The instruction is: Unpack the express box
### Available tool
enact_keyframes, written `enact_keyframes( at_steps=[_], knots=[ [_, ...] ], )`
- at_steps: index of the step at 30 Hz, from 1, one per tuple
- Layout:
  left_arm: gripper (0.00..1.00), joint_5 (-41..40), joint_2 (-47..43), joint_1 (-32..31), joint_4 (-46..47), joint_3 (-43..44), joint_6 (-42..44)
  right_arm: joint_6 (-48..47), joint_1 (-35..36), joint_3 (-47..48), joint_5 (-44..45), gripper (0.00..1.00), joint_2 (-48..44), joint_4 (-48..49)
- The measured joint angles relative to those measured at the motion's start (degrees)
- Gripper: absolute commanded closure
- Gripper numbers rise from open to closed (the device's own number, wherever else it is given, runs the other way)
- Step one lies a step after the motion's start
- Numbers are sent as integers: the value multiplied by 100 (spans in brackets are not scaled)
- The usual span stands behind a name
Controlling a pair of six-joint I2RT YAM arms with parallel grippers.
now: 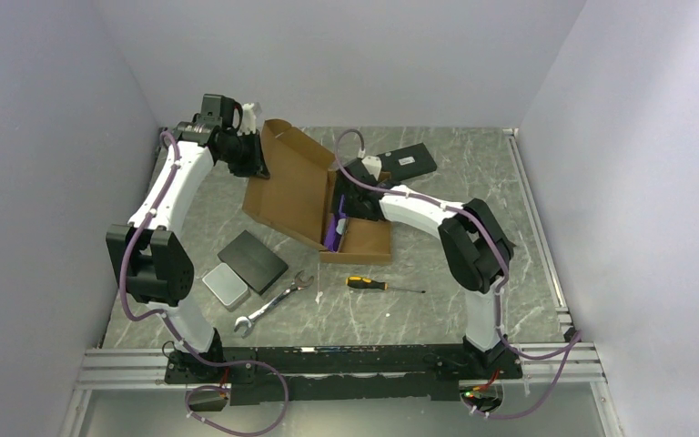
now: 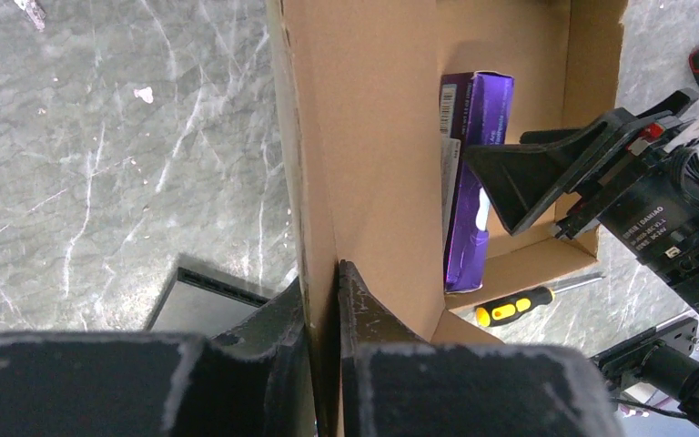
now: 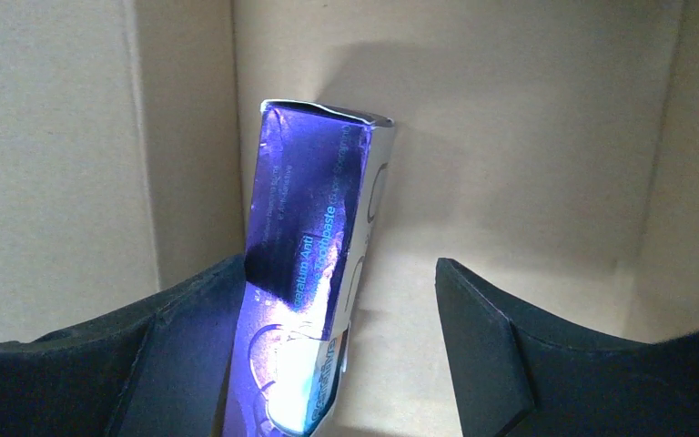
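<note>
Left tool (image 2: 321, 279), express box (image 2: 378, 118) lid upright

Right claw (image 3: 341, 273) is spread wide inside the express box (image 3: 528, 137), one finger right up against a purple toothpaste carton (image 3: 314, 182), other finger well clear.

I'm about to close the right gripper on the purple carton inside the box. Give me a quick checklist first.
1. Left gripper pinching the express box by its lid, holding it open: ok.
2. Right gripper open: ok.
3. Purple carton inside the right gripper's opening: ok, though off-centre.
4. Right gripper low enough on the carton for a firm hold: cannot tell.
5. Right gripper clear of the cardboard side wall: cannot tell.
6. Nothing else in the box to snag: cannot tell, part of the floor is hidden.
</note>
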Motion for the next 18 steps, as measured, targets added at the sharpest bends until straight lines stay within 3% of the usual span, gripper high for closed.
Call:
enact_keyframes(
  at_steps=[5,11,18],
  knots=[
    [85,24,0,4,7,-2,-2,0,-26,-149,103,18,-164,-85],
    [87,94,-2,15,48,-33,-2,321,-26,-247,225,1,-387,-179],
    [88,157,-22,33,83,-66,-4,1182,81,621,463,2,-48,-916]
  ],
)
